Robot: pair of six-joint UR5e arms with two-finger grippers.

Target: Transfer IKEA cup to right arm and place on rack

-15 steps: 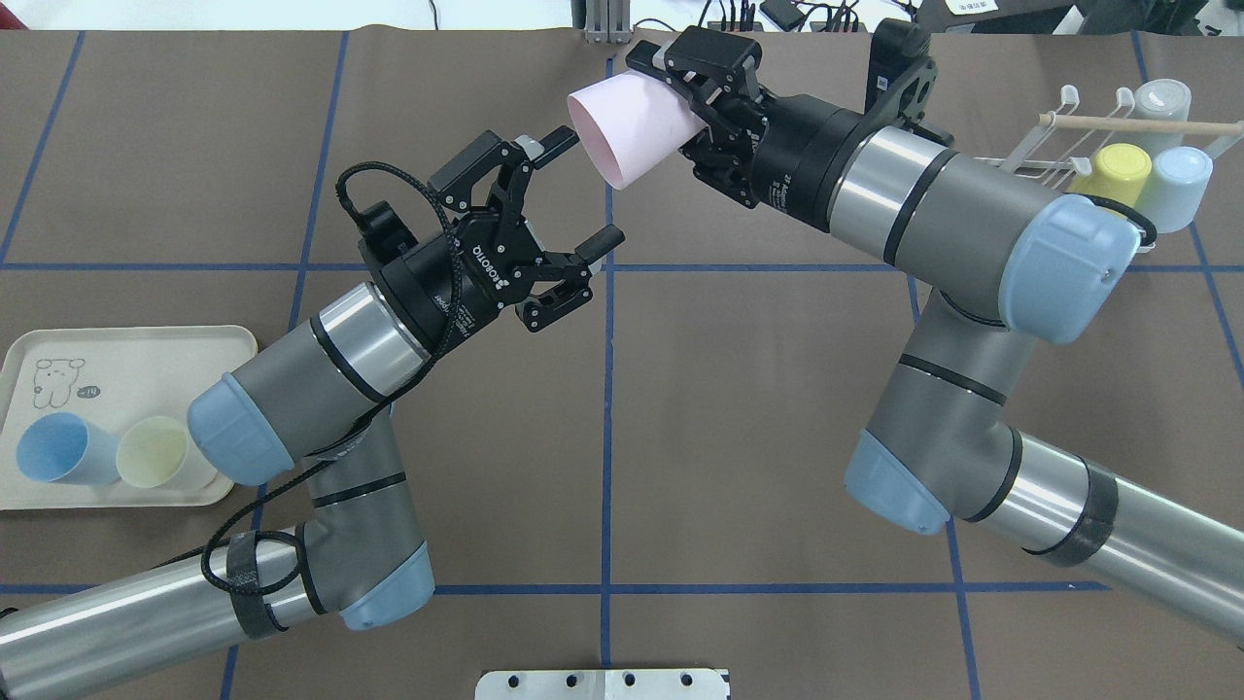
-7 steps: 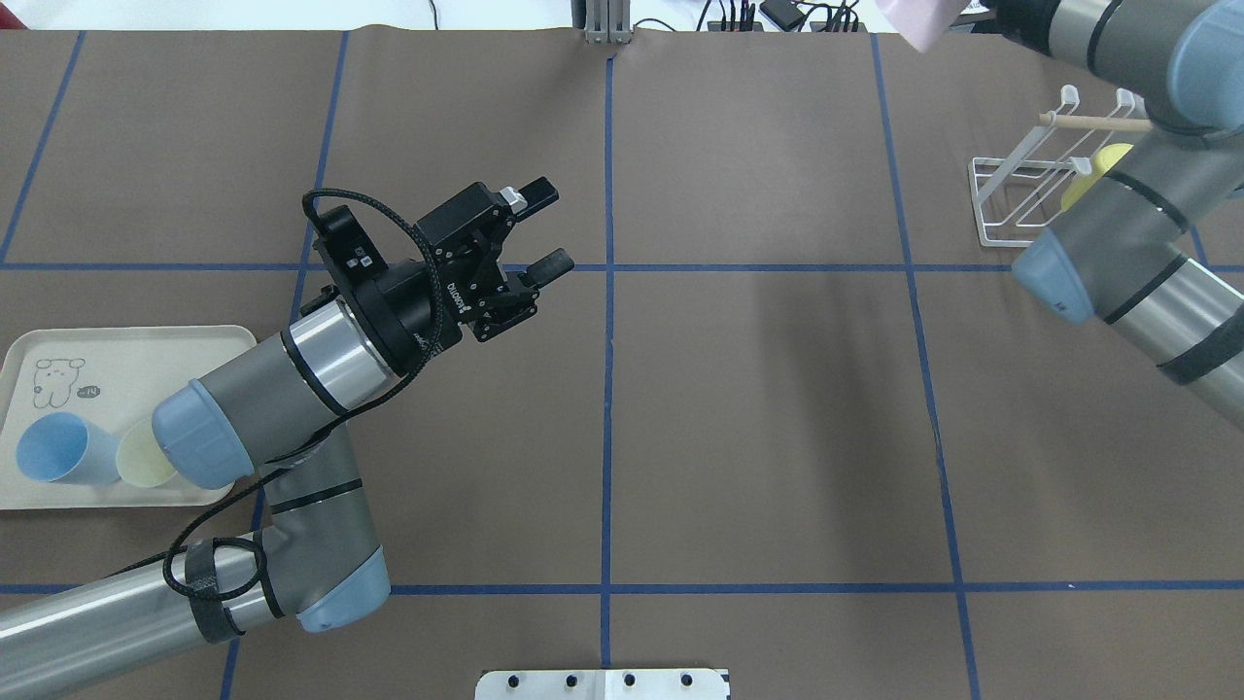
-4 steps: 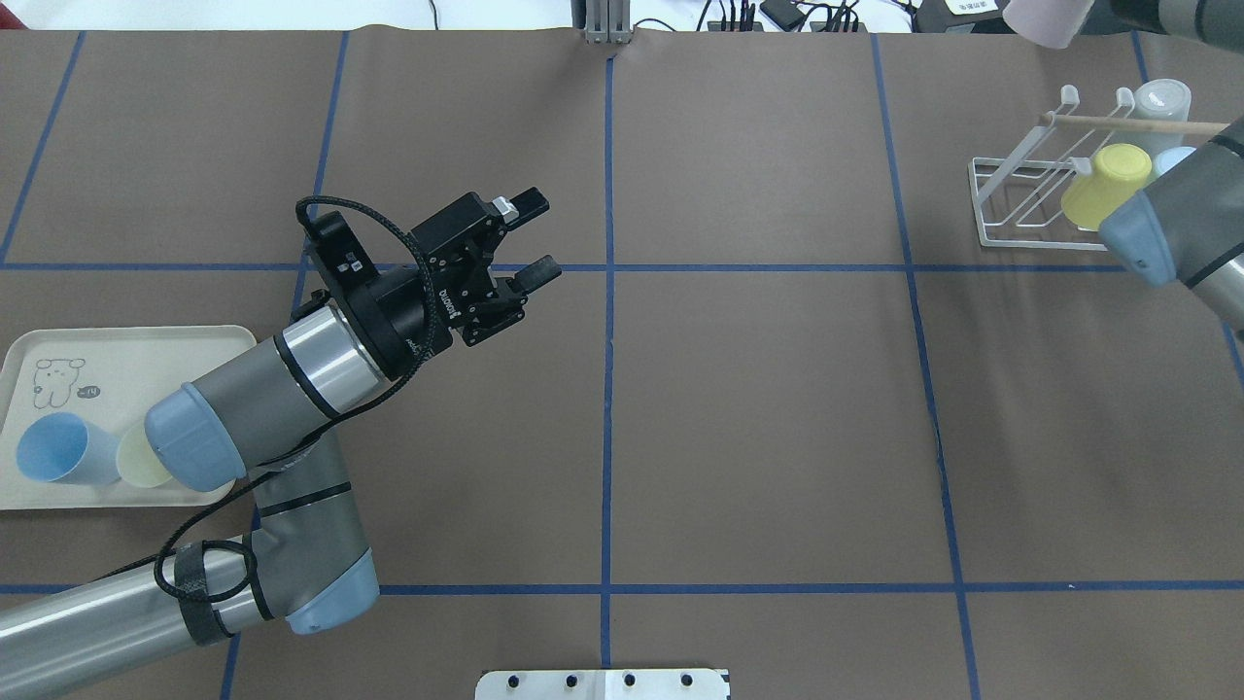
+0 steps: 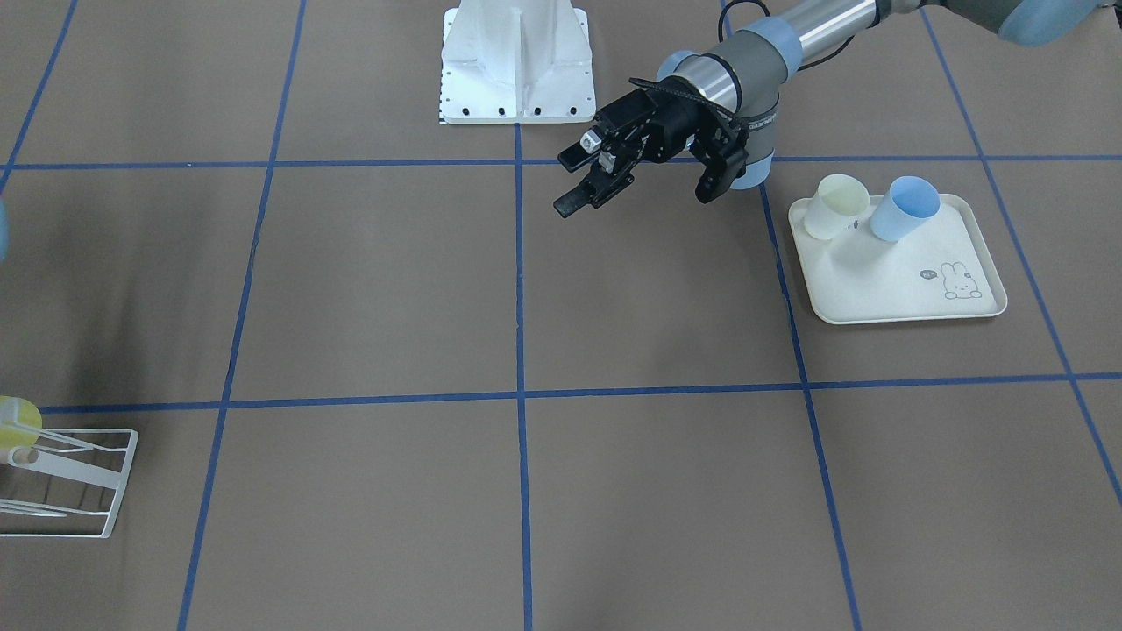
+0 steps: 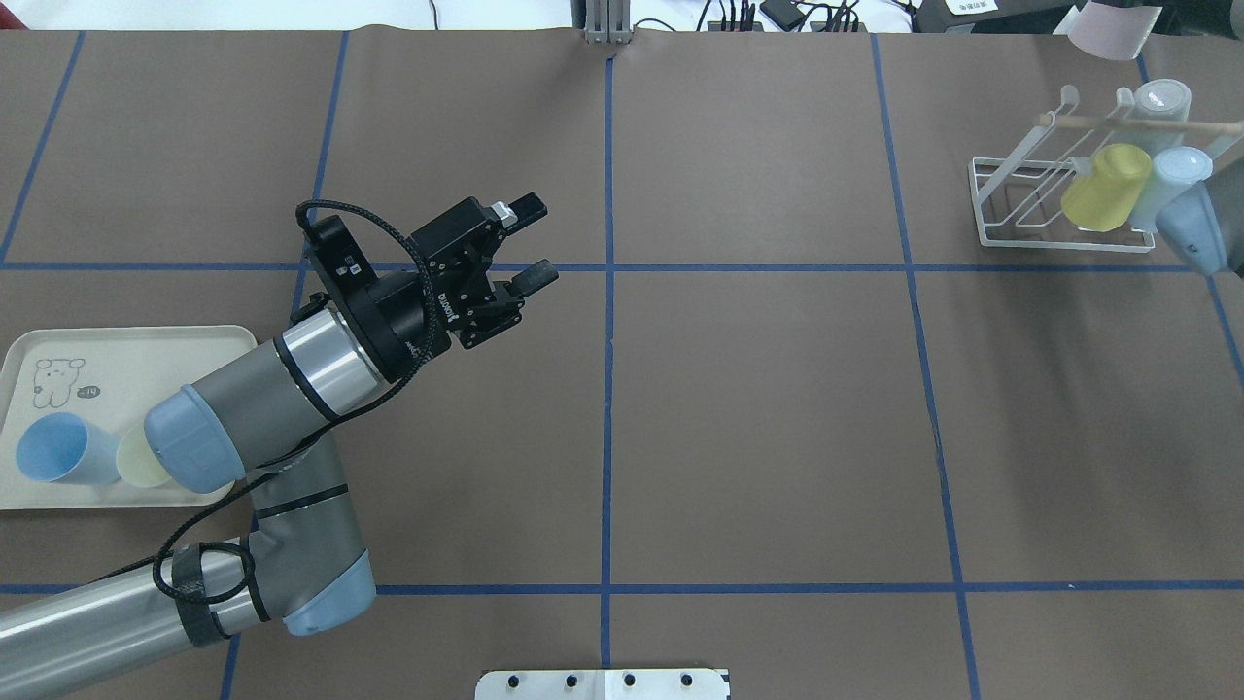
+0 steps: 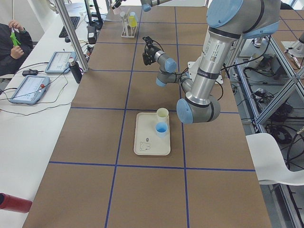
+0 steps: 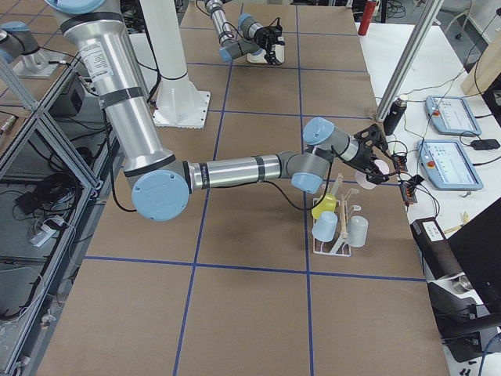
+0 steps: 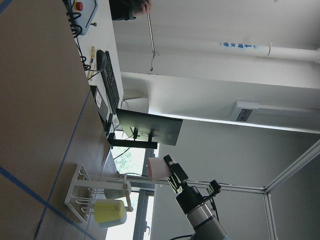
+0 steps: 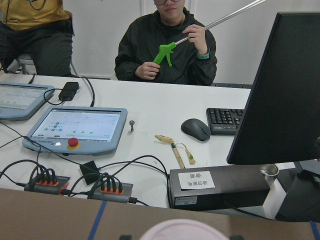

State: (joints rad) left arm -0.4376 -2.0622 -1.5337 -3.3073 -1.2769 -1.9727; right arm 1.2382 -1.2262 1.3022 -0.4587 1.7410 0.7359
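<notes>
1. The left arm (image 5: 253,408) is bent, high over the table (image 5: 758,408), left of the middle. The left gripper (image 5: 536,240) is wide open w/ nothing in it, prob. to stay clear.
2. The right arm (image 7: 235,167) stretches far out to reach past the rack (image 5: 1045,199).
3. The right gripper (image 8: 172,176) is closed tight on the pink cup (image 5: 1108,24), up above the rack, not on it yet, prob. lining up w/ a rod.

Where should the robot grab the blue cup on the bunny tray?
Probably pinch the rim of the upright blue plastic cup from above, one finger inside its open mouth, on the side away from the pale yellow plastic cup crowding it on the cream tray.
</notes>
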